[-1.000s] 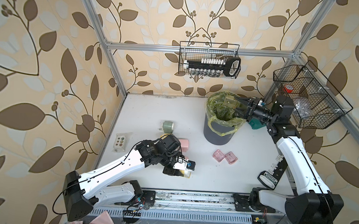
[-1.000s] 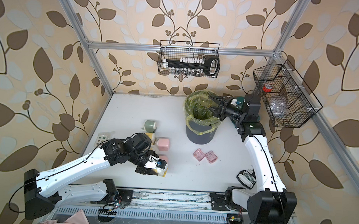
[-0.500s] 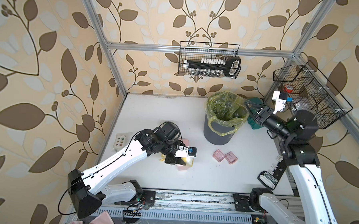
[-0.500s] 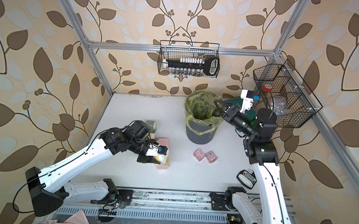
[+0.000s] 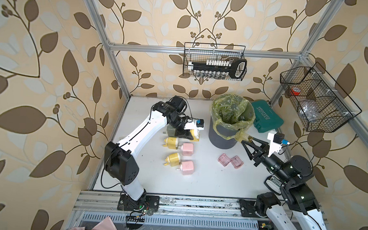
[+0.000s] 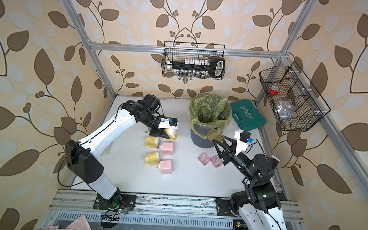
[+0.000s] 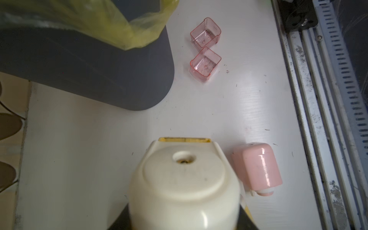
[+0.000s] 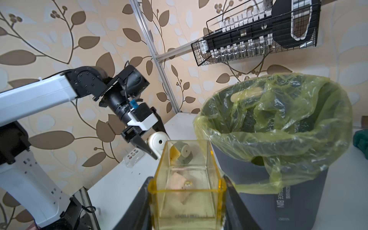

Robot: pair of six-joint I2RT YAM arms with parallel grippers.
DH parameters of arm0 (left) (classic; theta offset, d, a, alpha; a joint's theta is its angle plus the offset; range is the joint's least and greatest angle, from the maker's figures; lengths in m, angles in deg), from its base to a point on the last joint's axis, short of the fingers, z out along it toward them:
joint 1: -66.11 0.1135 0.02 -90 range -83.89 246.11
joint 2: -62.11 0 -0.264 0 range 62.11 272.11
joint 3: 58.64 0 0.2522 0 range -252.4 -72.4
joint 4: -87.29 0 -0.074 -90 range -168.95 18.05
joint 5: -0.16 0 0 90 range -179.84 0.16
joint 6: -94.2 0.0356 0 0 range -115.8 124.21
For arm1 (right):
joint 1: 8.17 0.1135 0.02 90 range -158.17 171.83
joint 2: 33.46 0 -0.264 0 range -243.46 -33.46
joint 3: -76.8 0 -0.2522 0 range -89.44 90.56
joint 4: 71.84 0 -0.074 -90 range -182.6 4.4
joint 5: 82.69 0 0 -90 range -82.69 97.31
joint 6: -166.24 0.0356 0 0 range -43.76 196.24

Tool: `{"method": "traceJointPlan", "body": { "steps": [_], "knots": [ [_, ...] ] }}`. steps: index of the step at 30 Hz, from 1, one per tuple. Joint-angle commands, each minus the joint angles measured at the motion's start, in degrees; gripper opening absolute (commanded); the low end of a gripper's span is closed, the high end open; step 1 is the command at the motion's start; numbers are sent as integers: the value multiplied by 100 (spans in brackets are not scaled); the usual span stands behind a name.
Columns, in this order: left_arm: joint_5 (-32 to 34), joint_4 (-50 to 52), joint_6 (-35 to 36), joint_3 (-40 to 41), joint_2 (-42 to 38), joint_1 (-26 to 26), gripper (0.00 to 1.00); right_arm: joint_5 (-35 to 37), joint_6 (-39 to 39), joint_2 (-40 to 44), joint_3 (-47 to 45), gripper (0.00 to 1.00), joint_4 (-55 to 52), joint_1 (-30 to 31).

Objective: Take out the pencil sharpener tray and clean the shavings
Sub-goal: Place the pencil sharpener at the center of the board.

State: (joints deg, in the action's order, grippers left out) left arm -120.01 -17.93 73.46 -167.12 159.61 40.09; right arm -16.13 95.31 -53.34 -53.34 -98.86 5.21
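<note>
tray [image 8: 187, 199] out, seemingly emptied, clamped in right jaws | sharpener [image 7: 183, 179] clamped in left jaws | refitting remains

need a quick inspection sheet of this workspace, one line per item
surface: white table, a few dark specks by the pink trays
job's things: yellow tray out of its sharpener, beside the lined bin, looks nearly empty; held sharpener shows an open slot; two pink trays lie loose, look empty
clutter: five other sharpeners, green case, pink cloth at the front edge
grippers: left gripper jaws shut on the held sharpener; right gripper jaws shut on the yellow tray
cables: black cable loops beside the left arm's base
surroundings: two wire baskets on the frame, leaf wallpaper
</note>
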Motion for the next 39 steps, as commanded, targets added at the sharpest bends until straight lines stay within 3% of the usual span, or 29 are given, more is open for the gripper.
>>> {"method": "traceJointPlan", "body": {
  "steps": [1, 14, 22, 24, 26, 39],
  "knots": [
    [257, 411, 607, -544, 444, 71, 0, 66, -510, 158, 25, 0, -599, 229],
    [1009, -63, 664, -1406, 2268, 80, 0, 156, -984, 134, 78, 0, -1369, 923],
    [1491, -365, 593, -1184, 2591, 80, 0, 94, -896, 120, -120, 0, -1385, 990],
    [1630, -536, 588, -1028, 2582, 79, 12, 138, -895, 69, -103, 0, -1357, 1005],
    [1738, -614, 550, -988, 2599, 80, 34, 161, -914, 24, -75, 0, -1350, 1006],
    [1893, -905, 528, -737, 2598, -13, 64, 680, -852, 24, 55, 0, -1588, 1016]
  ]
}}
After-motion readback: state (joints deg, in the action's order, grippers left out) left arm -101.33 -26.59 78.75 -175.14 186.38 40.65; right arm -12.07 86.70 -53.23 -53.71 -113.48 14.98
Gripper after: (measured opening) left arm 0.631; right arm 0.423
